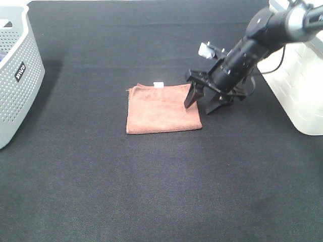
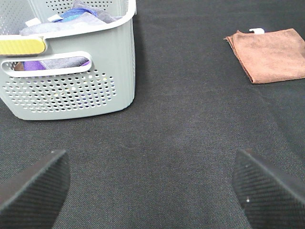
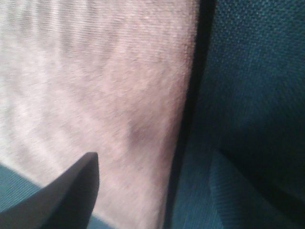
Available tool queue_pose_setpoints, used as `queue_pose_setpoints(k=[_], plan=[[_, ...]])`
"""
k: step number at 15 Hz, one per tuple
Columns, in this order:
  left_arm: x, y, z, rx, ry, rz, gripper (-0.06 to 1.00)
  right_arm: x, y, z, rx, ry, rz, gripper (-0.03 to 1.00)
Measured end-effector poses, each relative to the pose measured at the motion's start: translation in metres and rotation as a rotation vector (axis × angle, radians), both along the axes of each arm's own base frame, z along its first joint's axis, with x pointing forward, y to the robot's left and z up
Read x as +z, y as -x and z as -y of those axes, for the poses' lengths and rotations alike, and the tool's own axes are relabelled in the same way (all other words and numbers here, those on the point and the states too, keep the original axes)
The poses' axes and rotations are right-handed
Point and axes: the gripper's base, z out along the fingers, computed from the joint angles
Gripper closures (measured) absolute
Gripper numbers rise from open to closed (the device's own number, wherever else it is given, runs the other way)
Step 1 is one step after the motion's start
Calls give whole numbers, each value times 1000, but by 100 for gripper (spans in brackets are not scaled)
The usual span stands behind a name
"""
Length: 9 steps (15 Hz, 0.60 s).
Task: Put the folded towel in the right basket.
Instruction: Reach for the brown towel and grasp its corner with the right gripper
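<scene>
The rust-brown folded towel [image 1: 161, 108] lies flat as a neat square near the middle of the black counter [image 1: 151, 191], with a small white tag [image 1: 158, 84] at its far edge. The white basket [image 1: 303, 96] stands upright at the counter's right side, apart from the towel and partly cut off by the frame.

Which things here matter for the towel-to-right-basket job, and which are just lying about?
Part of the job:
- folded brown towel
- white right basket
- right gripper, open at the towel's right edge

Lying about:
- grey left basket
- laundry inside it
- left gripper, open, away from the towel
</scene>
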Motion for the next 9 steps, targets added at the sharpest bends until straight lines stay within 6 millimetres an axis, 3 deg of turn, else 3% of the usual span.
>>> queue_pose_setpoints(k=[3,7,8,9], plan=[[0,0,0,0,0,0,7,-2,-2,-1,17,-12,15,34],[0,0,0,0,0,0,7,-7,0,-17,51,-30,39,56],[0,0,0,0,0,0,7,-7,0,-17,51,-30,39,56],[0,0,0,0,0,0,7,-9,1,-19,53,-32,33,66]])
